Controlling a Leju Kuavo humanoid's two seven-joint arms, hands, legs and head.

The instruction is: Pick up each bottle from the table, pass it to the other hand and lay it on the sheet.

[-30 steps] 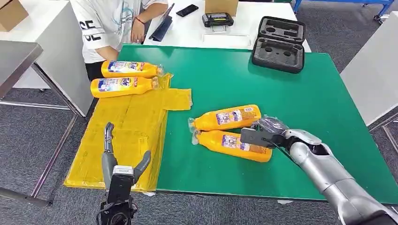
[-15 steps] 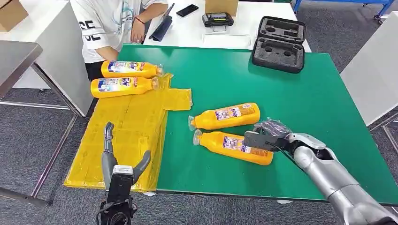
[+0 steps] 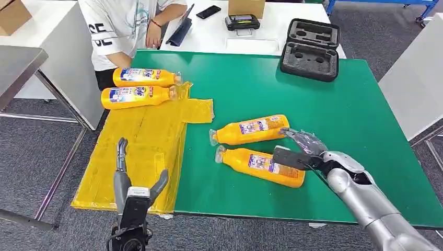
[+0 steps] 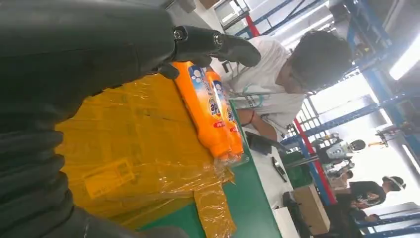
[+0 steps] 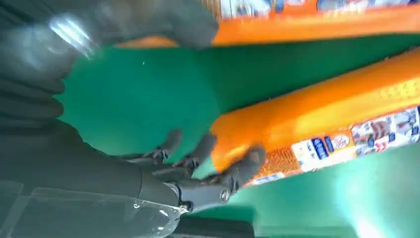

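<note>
Two orange bottles (image 3: 141, 77) (image 3: 137, 96) lie side by side at the far end of the yellow sheet (image 3: 141, 146); the left wrist view shows this pair (image 4: 205, 106) on the sheet (image 4: 124, 148). Two more orange bottles lie on the green table (image 3: 339, 104): a far one (image 3: 251, 130) and a near one (image 3: 261, 166). My right hand (image 3: 298, 149) is at their base ends, fingers spread, with its thumb over the near bottle. In the right wrist view its fingertips (image 5: 247, 158) touch the far bottle's base (image 5: 322, 119). My left hand (image 3: 130, 180) hovers open over the sheet's near edge.
A person in a white shirt (image 3: 125, 26) sits at the table's far left corner, close to the sheet. A black foam-lined case (image 3: 311, 49) lies open at the far edge. Behind it a white table (image 3: 219, 31) carries a phone and a small device.
My right hand has stayed nearly in place, and its fingers have spread. The near bottle's base end has shifted. The left hand has stayed put.
</note>
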